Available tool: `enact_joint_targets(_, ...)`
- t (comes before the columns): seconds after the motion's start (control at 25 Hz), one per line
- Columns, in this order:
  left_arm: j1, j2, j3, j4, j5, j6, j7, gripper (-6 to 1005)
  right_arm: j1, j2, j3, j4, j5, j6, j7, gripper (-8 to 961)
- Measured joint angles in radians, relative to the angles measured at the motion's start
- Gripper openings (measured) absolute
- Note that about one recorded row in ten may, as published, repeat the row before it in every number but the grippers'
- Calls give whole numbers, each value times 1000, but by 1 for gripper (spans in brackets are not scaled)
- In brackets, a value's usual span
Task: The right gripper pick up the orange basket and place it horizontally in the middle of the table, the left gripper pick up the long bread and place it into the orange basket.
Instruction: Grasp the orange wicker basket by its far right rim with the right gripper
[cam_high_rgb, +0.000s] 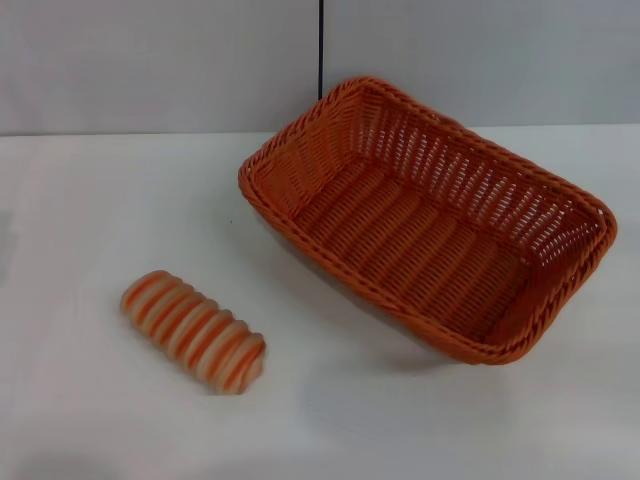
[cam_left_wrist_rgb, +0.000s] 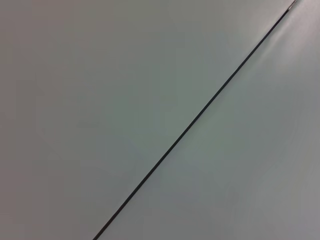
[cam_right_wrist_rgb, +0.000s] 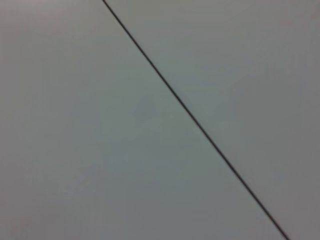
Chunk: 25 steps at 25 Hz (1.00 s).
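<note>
Here the orange basket (cam_high_rgb: 430, 215) and long bread (cam_high_rgb: 193, 331) both lie diagonally; neither gripper shows.

Showed only a plain grey-white surface (cam_left_wrist_rgb: 100, 100), crossed corner to corner by one thin dark seam (cam_left_wrist_rgb: 200, 116). Nothing else visible.

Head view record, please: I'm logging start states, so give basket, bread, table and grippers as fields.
orange basket: empty, upright, lying at an angle on the table's right half
long bread: on the table's left, apart from the basket, also angled
table: white
grippers: neither in view; the wrist views show only a pale surface with a dark line
</note>
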Motion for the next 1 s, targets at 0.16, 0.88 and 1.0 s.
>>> enact_joint_targets(0.16, -2, 0, 5, 6, 2, -4, 2, 814, 18, -14, -1, 0, -48, -11, 33, 472)
enact_joint_targets(0.88, -11, 1, 48, 18, 3, -28, -2, 814, 136, -130, -9, 225, -389, -14, 442, 453)
enact_joint_targets(1.0, -11, 1, 59, 20, 3, -28, -2, 813, 153, -150, -9, 301, -432, -13, 550, 449)
